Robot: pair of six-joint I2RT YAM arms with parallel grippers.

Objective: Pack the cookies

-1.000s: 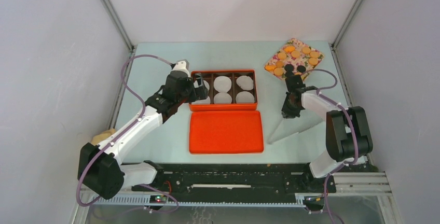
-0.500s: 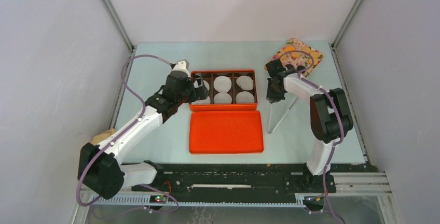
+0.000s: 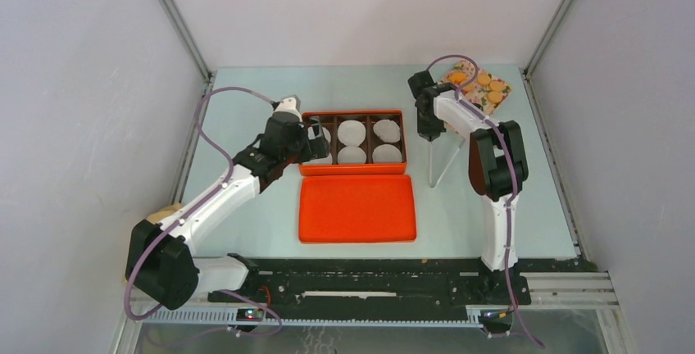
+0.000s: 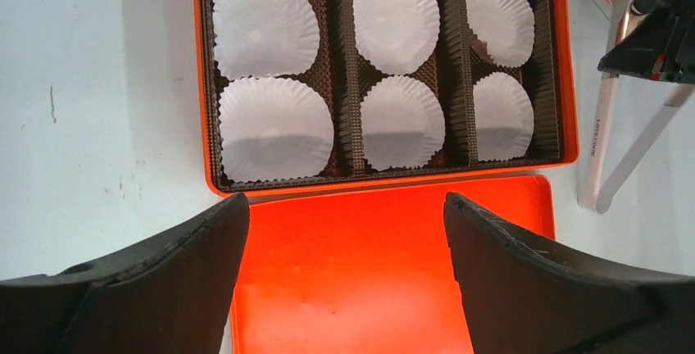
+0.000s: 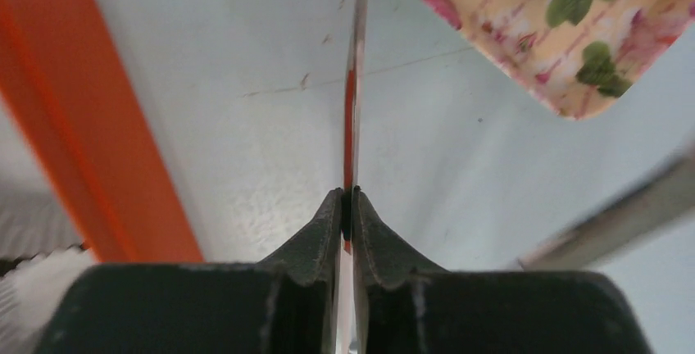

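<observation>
Right pincer [image 5: 347,198]: pinches one thin, flat blade of the V-shaped silver metal tongs [image 5: 354,83], with matte black jaws pressed tight against it. Ahead and to its right, on the flower-patterned square tray [image 5: 524,51]: the small round cookies [image 3: 483,80], some golden and pitted, some smooth and dark. Left pincer [image 4: 344,206]: spread wide, grips nothing, hovers at the near rim of the orange rectangular tin [image 4: 198,83]. Ahead of it, six white fluted paper liners [image 4: 266,22] in brown corrugated compartments. Beneath it, the smooth orange lid [image 4: 369,272].

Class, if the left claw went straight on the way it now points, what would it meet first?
Probably the orange box, at its near wall or the front paper liners. The open left claw aims there, though depth is unclear.
</observation>
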